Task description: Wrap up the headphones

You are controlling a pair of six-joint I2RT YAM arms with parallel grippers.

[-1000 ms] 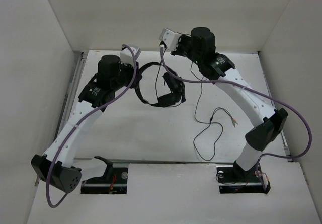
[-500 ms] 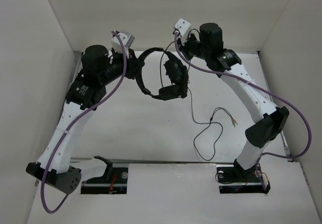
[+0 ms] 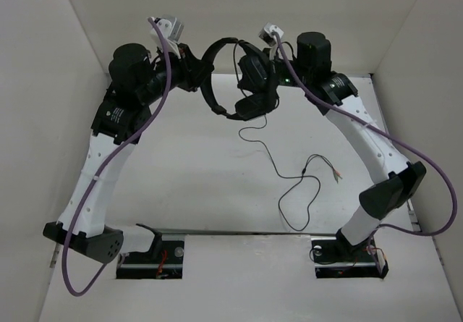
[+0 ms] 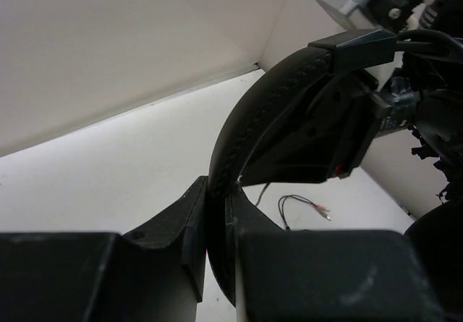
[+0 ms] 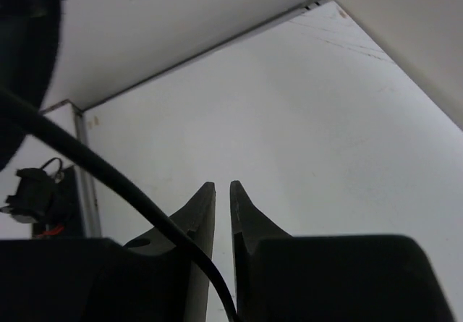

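Left gripper (image 4: 215, 217) clamps the headphones (image 3: 253, 72) at the band; right gripper (image 5: 223, 192) is nearly shut, hold unclear. I should draw the cable (image 3: 273, 163) below the headphones taut before winding

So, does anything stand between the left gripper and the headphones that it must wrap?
Nothing visible does. The left gripper is shut directly on the headband of the headphones, which hang above the table. Their thin cable trails down onto the table.

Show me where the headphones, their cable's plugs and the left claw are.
headphones (image 3: 252, 106): overhead view, lower earcup.
plugs (image 3: 337, 176): overhead view, cable's coloured ends.
left gripper (image 4: 215, 196): left wrist view, between fingertips pinching the headband.
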